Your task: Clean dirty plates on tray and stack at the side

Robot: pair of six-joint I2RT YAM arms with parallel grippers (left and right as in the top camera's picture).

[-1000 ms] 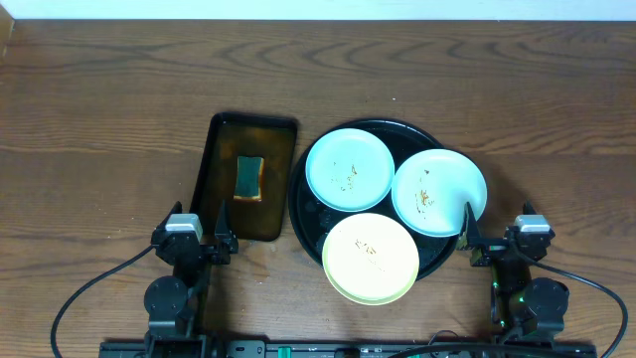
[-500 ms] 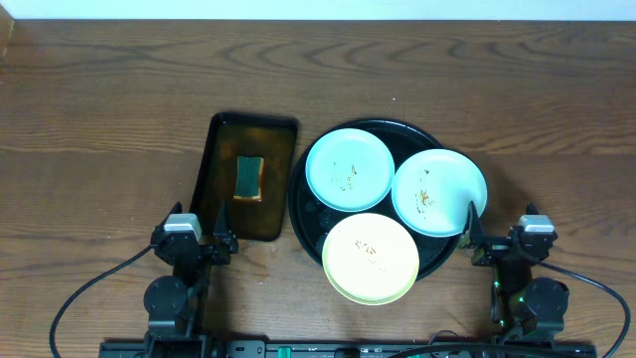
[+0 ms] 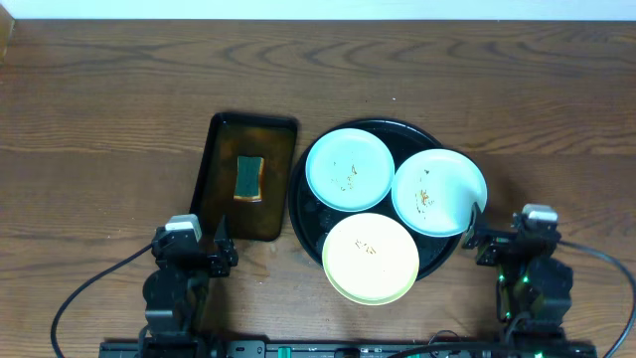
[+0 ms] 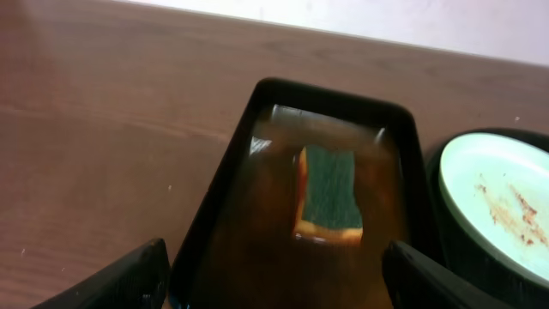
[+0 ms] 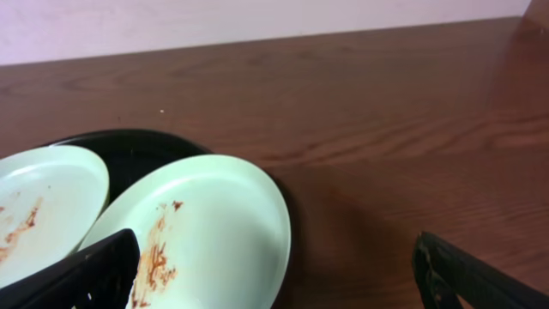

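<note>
On the near right part of the wooden table [image 3: 99, 119] sits the round black tray [image 3: 422, 134], with all three plates on it. The pale blue plate [image 3: 349, 170] lies at the back left and the whitish-mint plate [image 3: 438, 192] at the right. The pale yellow plate [image 3: 370, 257] is nearest and hangs over the tray's front rim. Brown specks mark all three.

Just beside the tray on the left lies a dark brown rectangular tray [image 3: 214, 179]. A green-topped sponge [image 3: 249, 177] lies on its glossy floor.

The left gripper [image 4: 274, 290] hangs at that brown tray's near end, fingers spread wide and holding nothing. The right gripper [image 5: 279, 283] is likewise released and empty, and one finger stands close by the mint plate's near edge.

Together the plates cover most of the black tray's floor. From above I cannot tell whether the blue and mint rims overlap or merely meet. The wrist views show the fingertips at the bottom.
</note>
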